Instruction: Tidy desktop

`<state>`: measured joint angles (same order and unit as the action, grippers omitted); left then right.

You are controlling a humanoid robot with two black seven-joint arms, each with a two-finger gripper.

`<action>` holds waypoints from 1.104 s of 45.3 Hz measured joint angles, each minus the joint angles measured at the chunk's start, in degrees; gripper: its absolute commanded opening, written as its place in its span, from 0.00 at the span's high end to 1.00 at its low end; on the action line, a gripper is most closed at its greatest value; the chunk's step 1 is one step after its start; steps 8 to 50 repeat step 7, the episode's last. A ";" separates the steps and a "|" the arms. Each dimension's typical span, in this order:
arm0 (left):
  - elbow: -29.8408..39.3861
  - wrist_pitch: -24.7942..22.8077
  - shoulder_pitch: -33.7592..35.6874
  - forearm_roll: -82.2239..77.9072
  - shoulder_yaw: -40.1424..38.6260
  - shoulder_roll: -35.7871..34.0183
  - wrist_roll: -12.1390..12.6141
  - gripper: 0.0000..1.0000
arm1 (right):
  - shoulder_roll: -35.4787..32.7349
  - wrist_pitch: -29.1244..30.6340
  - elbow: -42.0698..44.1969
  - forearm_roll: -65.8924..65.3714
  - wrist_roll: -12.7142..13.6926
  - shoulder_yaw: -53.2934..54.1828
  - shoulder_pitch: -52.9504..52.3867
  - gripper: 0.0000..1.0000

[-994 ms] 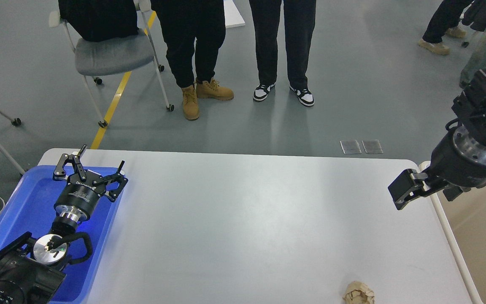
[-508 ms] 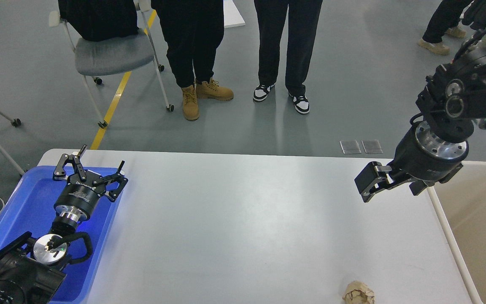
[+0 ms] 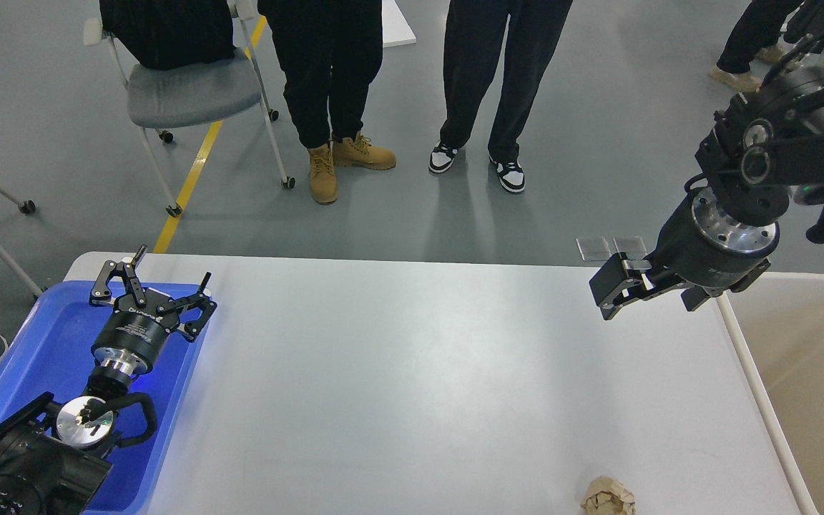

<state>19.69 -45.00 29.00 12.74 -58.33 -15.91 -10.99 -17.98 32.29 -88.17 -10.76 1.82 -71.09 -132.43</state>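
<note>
The desktop point(image 3: 419, 372) is a large light-grey tabletop with rounded corners. A crumpled brown paper ball point(image 3: 608, 497) lies on it near the front edge, right of centre. My left gripper point(image 3: 158, 282) is open and empty, and it hovers over the far end of the blue tray point(image 3: 33, 357) at the table's left. My right gripper point(image 3: 612, 290) hangs above the far right part of the desktop, far from the paper ball. Its fingers are spread wide apart. Nothing shows in it.
A beige bin point(image 3: 805, 357) stands against the table's right edge. Three people point(image 3: 326, 71) are on the floor beyond the far edge. A grey wheeled chair point(image 3: 183, 93) is at the far left.
My right arm has risen and swung left and away, from beside the bin to above the table's far right part. The left arm and the paper ball have not moved.
</note>
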 measured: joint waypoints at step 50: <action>0.00 0.00 0.00 0.00 -0.02 0.00 0.00 0.00 | -0.20 1.21 0.10 0.06 0.01 -0.37 -1.02 0.00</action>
